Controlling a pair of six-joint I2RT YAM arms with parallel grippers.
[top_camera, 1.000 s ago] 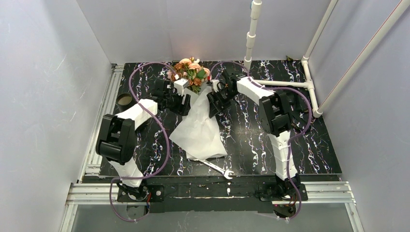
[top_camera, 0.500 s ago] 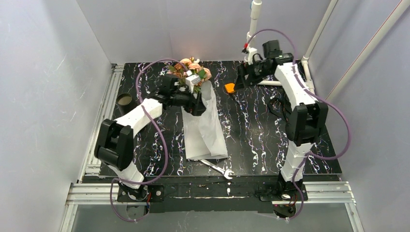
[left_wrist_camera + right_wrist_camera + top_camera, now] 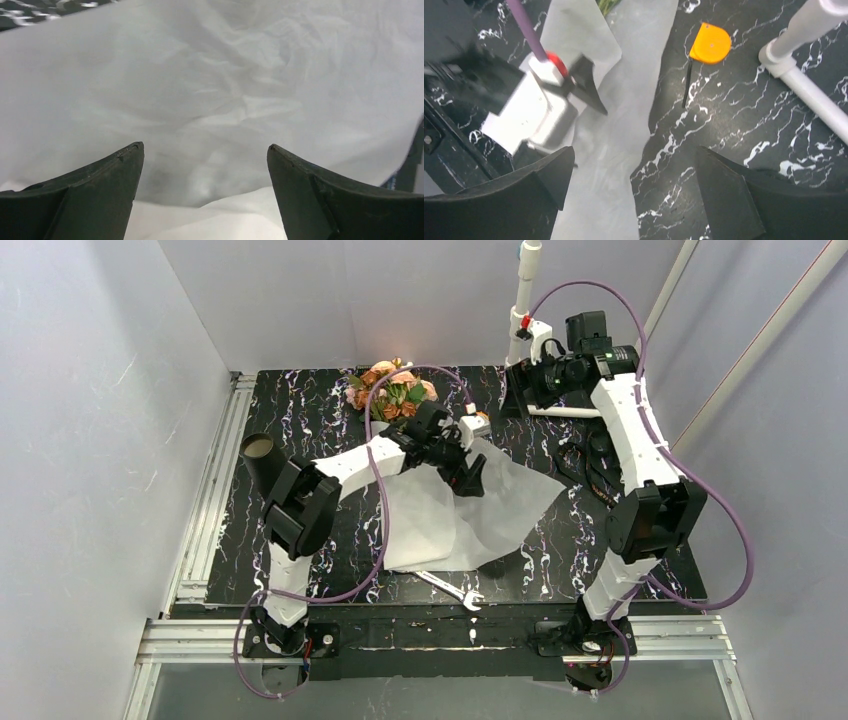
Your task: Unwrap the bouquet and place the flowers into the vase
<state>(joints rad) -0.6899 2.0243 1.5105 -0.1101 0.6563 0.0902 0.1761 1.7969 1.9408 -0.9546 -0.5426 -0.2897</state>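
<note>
Two arms are at work here and neither holds anything. The left end effector [image 3: 205, 146] hangs with its jaws spread wide over the white paper wrap [image 3: 470, 515], nothing between them but crumpled sheet below. The right end effector [image 3: 634, 150] is just as wide apart and empty, raised at the far right near the white pipe post [image 3: 804, 20]. It looks down on a strip of paper and a small orange disc [image 3: 710, 44]. The wrap lies opened out across the middle of the bench [image 3: 310, 405] as a broad, creased sheet rather than a cone, so I'd say the unwrapping is largely done. I can't make out the ribbon, or whether the stems rest on the paper's far edge or are tucked under it. The flowers [image 3: 392, 392] sit in a tight bunch at the far edge of the bench, just beyond the sheet and not lifted. The vase [image 3: 258, 448] stands at the left side, well apart from them, and I see no stems in its dark mouth. A wrench [image 3: 448, 588] lies near the front edge, touching the paper's near corner. What is left, to my eye, is the main part of the job — gather the stems, carry them left and stand them in that narrow tube.
</note>
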